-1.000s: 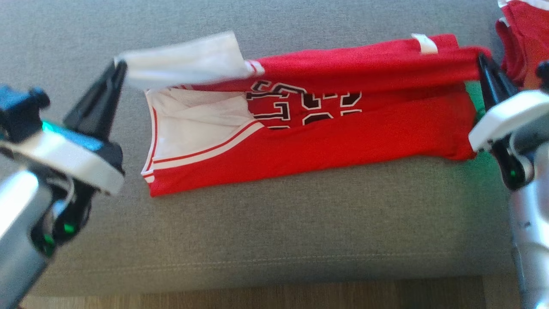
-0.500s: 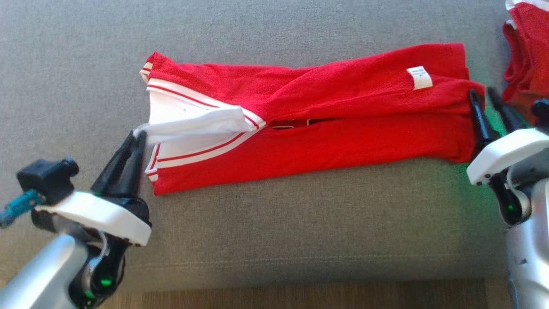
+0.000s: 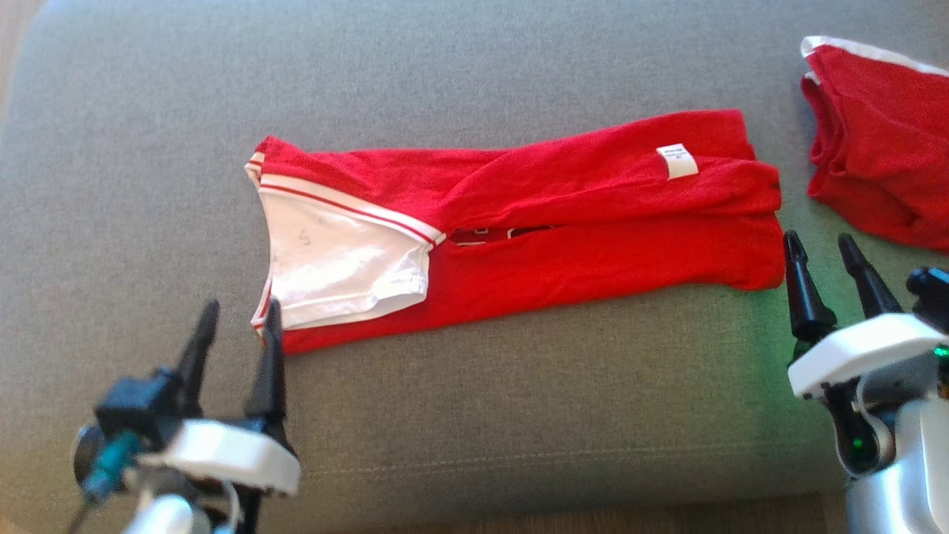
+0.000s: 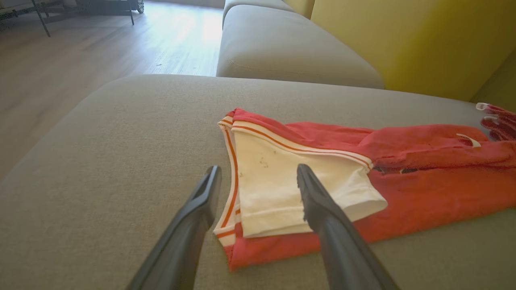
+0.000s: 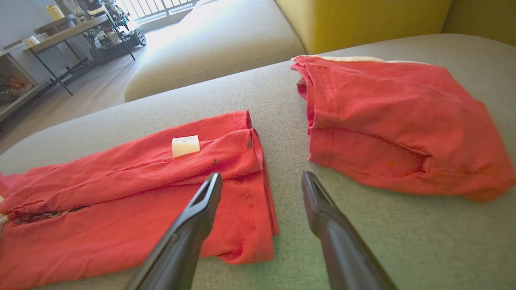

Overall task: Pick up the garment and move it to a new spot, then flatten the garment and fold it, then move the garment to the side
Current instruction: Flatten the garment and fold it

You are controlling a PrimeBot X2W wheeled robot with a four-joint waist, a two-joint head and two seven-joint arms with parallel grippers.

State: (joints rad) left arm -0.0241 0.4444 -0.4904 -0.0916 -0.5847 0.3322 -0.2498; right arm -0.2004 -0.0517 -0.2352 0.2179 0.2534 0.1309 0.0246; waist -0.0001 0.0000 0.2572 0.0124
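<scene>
The garment lies on the grey sofa cushion, folded into a long narrow strip. Its long axis runs across in front of the robot, left to right and tilted slightly away at the right. The end with the white panel and its red-and-white striped edging points to the robot's left. The plain red end with the small white label points to the right.

The left jaws stand spread wide at the strip's near left corner and hold nothing. One dark finger is just beside the striped edge; I cannot tell whether it touches.

The right jaws are spread just as wide, fingers just off the near right corner, apart from the cloth and empty.

A second red garment lies folded further right on the same cushion.
</scene>
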